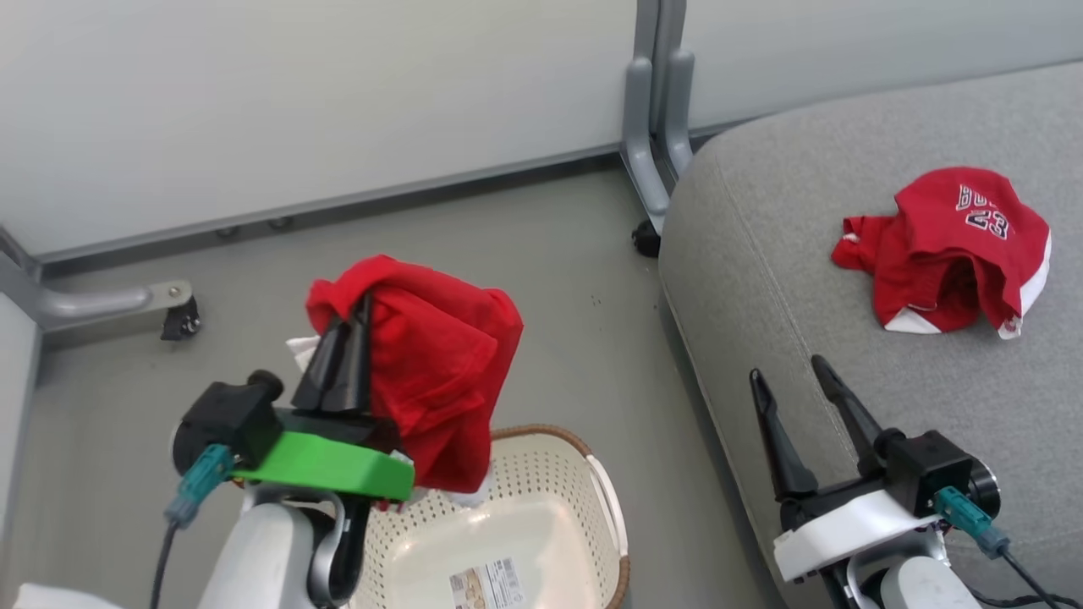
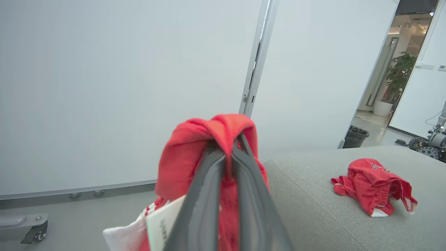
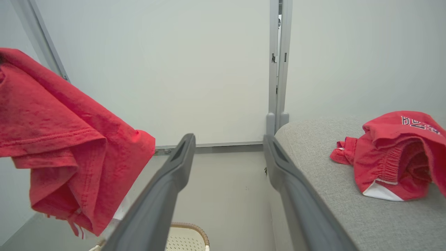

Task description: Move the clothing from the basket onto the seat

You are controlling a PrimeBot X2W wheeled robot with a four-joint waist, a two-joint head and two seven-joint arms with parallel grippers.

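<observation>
L gripper: we are finding the L gripper [image 1: 360, 309] clenched tight, its dark fingers [image 2: 205, 195] pressing together w/ a fold of red fabric pinched btwn them near the tips

Held garment: the held garment [image 1: 440, 372] is hanging in the air from those fingertips and draping down their R side. White fabric and a pale tag [image 2: 162, 223] are showing below the fingers in the L wrist view

Garment vs basket: we are seeing the lower hem dangling at the basket's far L corner. We cannot tell whether it is touching the rim

Basket: the basket [image 1: 611, 499] is sitting on the grey floor [image 1: 550, 279] at the bottom of the head view, btwn the two arms. A paper label [image 1: 488, 584] is lying on its bottom

Seat: the seat [image 1: 761, 254] is standing just R of the basket, its rounded corner facing the panel post [image 1: 656, 127]

Second garment: the second garment [image 1: 948, 254] is lying crumpled on the seat top, well in from the edge. It is showing white lettering, a "23" and white trim

R gripper: we are finding the R gripper [image 1: 787, 370] released, fingers spreading wide and grasping nothing. It is hovering over the seat's near L edge, well apart from the second garment

Surroundings: pale wall panels [image 1: 338, 101] are closing off the back. A grey foot w/ caster [image 1: 110, 304] is resting on the floor at far L
</observation>
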